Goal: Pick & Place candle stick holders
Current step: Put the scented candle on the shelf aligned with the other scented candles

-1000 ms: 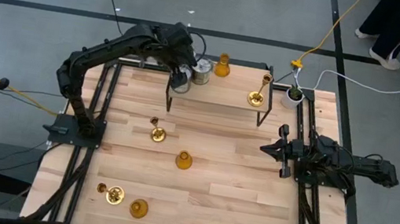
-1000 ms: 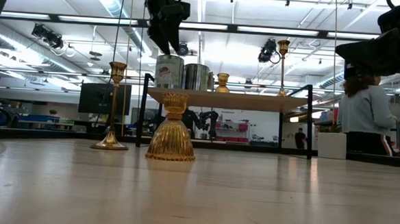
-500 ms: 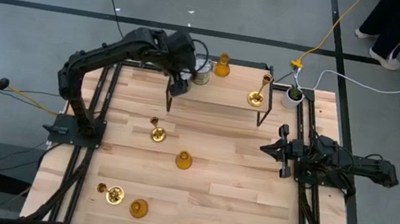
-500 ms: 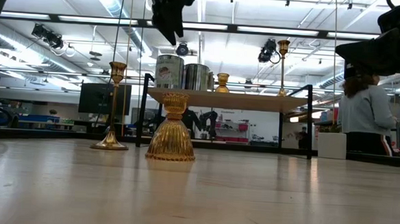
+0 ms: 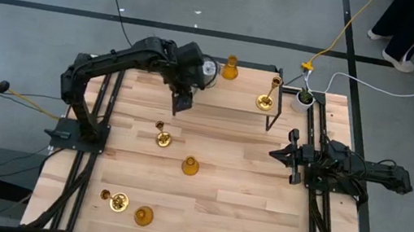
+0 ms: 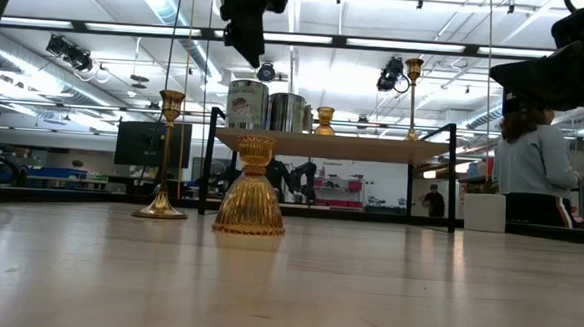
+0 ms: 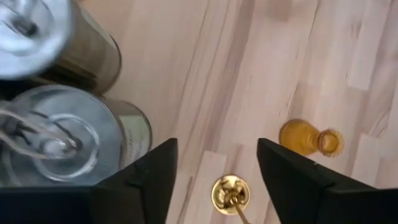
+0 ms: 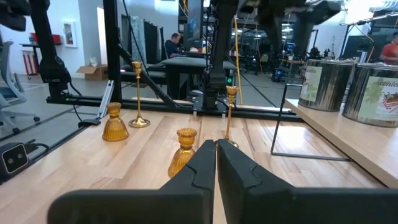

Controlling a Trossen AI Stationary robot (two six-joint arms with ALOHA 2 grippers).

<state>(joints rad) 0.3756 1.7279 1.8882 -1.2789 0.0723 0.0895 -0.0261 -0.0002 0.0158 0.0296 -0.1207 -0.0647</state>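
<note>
Overhead and table-level views share the shelf (image 5: 227, 94); wrist views look close

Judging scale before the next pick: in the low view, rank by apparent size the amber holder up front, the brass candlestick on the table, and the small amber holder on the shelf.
1. Amber holder up front, nearest the camera, so inflated.
2. Brass candlestick, taller but slimmer; unsure against the first.
3. Small amber holder on the shelf.

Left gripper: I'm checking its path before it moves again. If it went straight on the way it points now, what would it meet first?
Probably the bare table top, between the left gripper fingers; depth is unclear.
</note>
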